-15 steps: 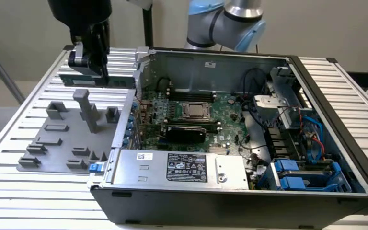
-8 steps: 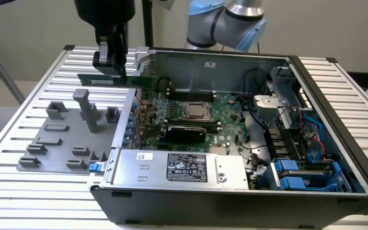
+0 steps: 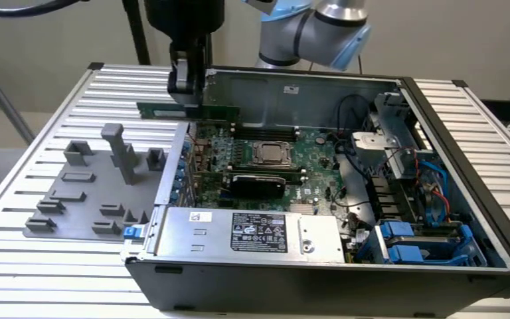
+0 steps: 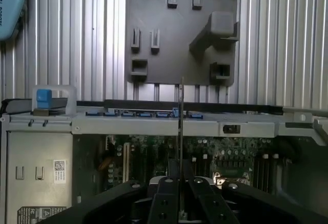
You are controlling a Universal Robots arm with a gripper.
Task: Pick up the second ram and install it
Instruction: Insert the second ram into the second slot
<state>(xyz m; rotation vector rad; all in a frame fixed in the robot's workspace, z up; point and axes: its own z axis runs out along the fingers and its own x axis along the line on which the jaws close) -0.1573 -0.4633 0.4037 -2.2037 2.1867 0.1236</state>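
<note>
The second ram [image 3: 218,111] is a thin green stick held level and on edge, hanging above the open computer case's far corner on the exterior view's left. My black gripper [image 3: 186,98] comes down from above and is shut on its middle. In the wrist view the ram [image 4: 180,121] appears edge-on as a thin line between my fingers [image 4: 166,196], over the case wall and the board below. The motherboard [image 3: 313,151] with its square silver processor [image 3: 273,154] lies inside the case, below and to the exterior view's right of the ram.
A grey fixture tray [image 3: 78,199] with upright posts lies on the slatted table at the exterior view's left of the case. The case [image 3: 326,279] holds a power supply [image 3: 255,232], cables and blue drive brackets [image 3: 414,249]. The case's rear wall [image 3: 299,96] stands just behind the ram.
</note>
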